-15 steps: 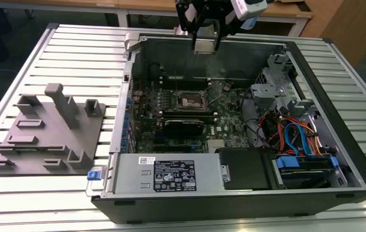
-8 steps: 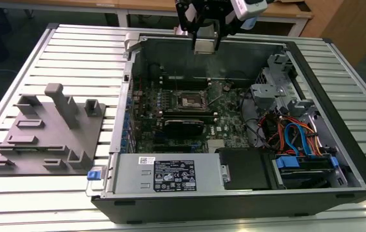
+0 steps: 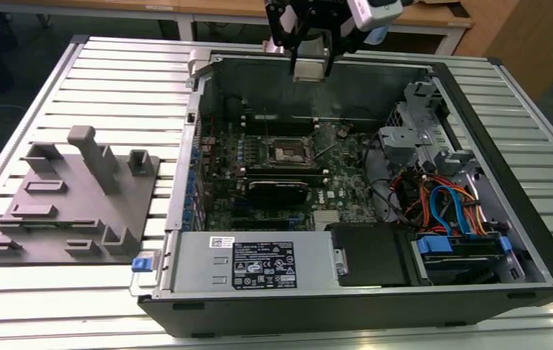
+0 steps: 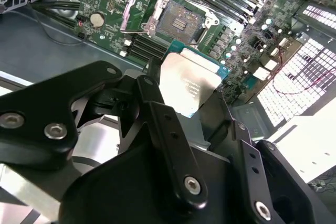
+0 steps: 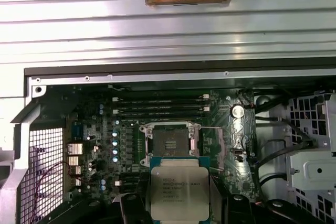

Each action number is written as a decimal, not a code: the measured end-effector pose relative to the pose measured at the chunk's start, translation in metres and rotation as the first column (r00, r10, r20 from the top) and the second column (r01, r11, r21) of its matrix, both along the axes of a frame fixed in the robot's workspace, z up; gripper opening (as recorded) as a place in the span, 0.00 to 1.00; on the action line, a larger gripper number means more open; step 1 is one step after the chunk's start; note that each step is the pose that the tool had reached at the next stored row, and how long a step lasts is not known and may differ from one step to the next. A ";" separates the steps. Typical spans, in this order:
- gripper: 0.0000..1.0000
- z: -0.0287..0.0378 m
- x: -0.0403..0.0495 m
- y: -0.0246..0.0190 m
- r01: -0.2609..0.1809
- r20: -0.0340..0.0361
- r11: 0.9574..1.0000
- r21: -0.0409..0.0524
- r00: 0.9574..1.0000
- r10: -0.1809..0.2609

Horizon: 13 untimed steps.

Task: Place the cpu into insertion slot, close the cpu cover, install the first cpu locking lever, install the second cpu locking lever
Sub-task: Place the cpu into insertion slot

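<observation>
**Fingers clamped on the cpu above the open case**

In the exterior view the fingers (image 3: 301, 40) hang over the far wall of the open computer case (image 3: 354, 313). The case lies on its side on the slatted metal bench (image 3: 121, 80), towards the bench edge at the exterior view's right. Inside the case, the insertion slot (image 3: 288, 149) sits on the green motherboard (image 3: 340, 182), in the far half and well apart from the fingers. A long black card (image 3: 276, 191) lies just on the near side of the slot. A grey power supply box (image 3: 247, 262) lies along the case's near wall. A grey fixture plate (image 3: 63, 204) rests near the bench edge at the exterior view's left.

In the second wrist view the fingers (image 4: 160, 114) are clamped on the cpu (image 4: 190, 85), with one black finger against each of two opposite edges. Its silver top faces the camera. Beyond it lies the insertion slot (image 4: 178, 22), with its dark recessed centre bare inside a silver metal rim. The cpu is clear of the slot and does not touch it.

In the first wrist view the cpu (image 5: 178, 187) sits between the dark fingers (image 5: 131, 208), just in front of the insertion slot (image 5: 169, 141). Long black memory slots (image 5: 163, 106) run along the slot's far side, and the bench's slats (image 5: 157, 35) stretch beyond the case wall.
</observation>
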State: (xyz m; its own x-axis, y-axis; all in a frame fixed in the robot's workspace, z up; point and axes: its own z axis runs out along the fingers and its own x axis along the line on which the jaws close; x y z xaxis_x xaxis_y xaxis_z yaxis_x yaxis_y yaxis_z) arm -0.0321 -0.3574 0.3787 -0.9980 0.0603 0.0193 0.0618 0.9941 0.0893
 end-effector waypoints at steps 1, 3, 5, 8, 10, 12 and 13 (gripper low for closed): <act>0.54 0.0000 0.0000 0.0000 0.004 0.000 1.000 0.000 1.000 -0.004; 0.54 0.0000 0.0000 0.0000 0.011 0.000 1.000 0.000 1.000 -0.011; 0.54 0.0000 0.0000 0.0000 0.021 0.000 1.000 0.000 1.000 -0.021; 0.54 -0.0001 0.0000 0.0000 0.040 0.000 0.999 0.000 0.999 -0.040; 0.54 -0.0001 0.0000 0.0001 0.045 0.000 0.999 0.000 0.999 -0.045; 0.54 -0.0001 0.0000 0.0001 0.045 0.000 0.999 0.000 0.999 -0.045; 0.54 -0.0001 0.0000 0.0001 0.045 0.000 0.999 0.000 0.999 -0.045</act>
